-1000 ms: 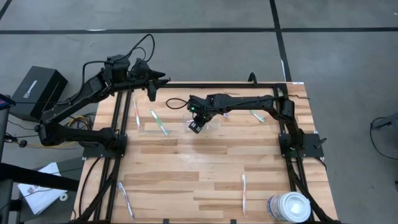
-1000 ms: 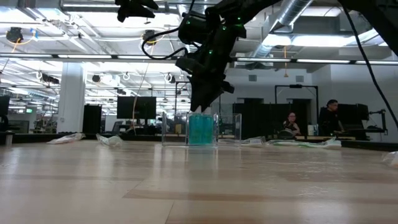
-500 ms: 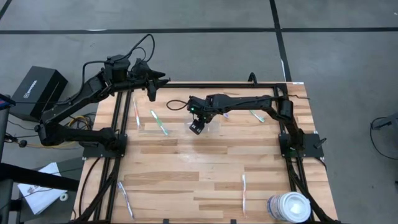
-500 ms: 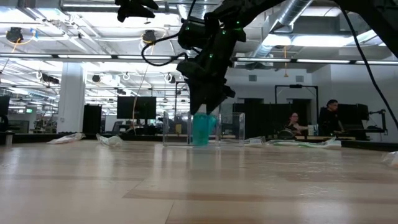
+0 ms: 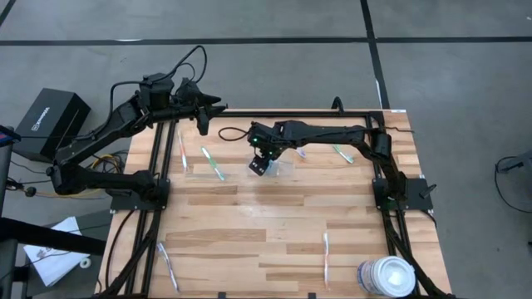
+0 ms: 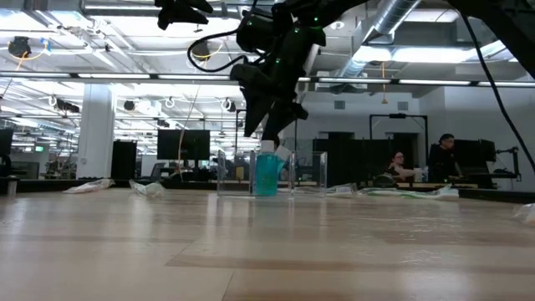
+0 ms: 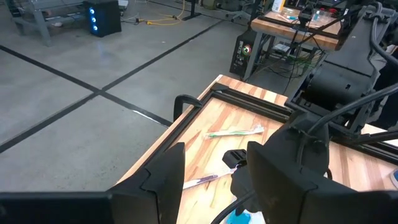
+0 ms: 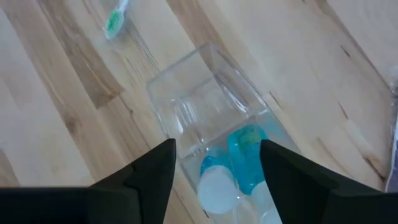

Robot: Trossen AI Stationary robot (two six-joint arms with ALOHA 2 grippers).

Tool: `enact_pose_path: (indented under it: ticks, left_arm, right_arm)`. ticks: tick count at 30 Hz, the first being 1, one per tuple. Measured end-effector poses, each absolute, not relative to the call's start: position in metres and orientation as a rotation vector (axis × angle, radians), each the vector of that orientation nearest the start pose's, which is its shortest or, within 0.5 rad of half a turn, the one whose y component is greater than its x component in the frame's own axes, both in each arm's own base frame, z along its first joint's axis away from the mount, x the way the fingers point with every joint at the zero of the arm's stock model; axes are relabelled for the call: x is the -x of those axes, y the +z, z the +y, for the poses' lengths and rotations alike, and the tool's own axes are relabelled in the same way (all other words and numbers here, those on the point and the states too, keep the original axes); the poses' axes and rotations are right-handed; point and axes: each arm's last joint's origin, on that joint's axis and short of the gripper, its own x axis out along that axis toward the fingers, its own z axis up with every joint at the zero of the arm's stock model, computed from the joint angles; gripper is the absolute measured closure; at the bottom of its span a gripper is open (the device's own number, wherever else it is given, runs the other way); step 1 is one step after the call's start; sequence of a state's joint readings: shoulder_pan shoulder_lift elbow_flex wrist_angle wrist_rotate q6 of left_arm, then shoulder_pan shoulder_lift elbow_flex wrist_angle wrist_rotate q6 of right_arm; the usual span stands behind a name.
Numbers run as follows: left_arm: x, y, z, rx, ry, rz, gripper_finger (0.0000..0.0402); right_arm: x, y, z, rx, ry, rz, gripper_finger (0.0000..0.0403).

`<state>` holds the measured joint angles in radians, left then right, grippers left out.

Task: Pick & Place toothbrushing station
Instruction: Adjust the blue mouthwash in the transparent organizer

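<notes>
Toothbrushing station, mid-assembly. My right gripper [image 5: 258, 164] hangs just above the clear container [image 8: 205, 106], which stands on the table [image 5: 249, 224] near the middle of its far edge. Its fingers are spread and pinch nothing; in the right wrist view they frame the container from above. Two small teal bottles stand inside one end of the container, white caps up, so I judge the bottle placement done and the gripper free to lift clear. The other compartment looks empty, presumably kept for the brushes.

Toothbrushes lie loose around the table: a green one [image 5: 213, 164] just left of the container, one [image 5: 342, 154] near the far right corner, a pale one [image 5: 326, 251] toward the near right corner and another [image 5: 167, 264] by the near left corner. They lie flat, so each will need a low pinch across the handle.

My left gripper [image 5: 202, 121] waits over the far left corner, fingers parted and holding nothing. A white tub [image 5: 386, 276] sits at the near right corner, outside the set.
</notes>
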<state>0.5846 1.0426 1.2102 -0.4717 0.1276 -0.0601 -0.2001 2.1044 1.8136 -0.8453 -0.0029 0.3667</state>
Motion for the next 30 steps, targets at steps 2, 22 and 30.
enact_pose_path:
  ticks: [2,22,30]
  left_arm:
    - [-0.178,0.403,0.113,0.165,0.462,0.274,0.0234]
    - [-0.178,0.399,0.113,0.173,0.462,0.312,0.0234]
    - [-0.193,0.359,0.124,0.239,0.423,0.632,0.0234]
  right_arm:
    - [-0.439,0.234,-0.089,-0.436,-0.382,1.082,0.0178]
    - [-0.432,0.301,-0.095,-0.352,-0.431,1.058,0.0202]
    - [-0.421,0.346,-0.098,-0.327,-0.422,1.012,0.0236]
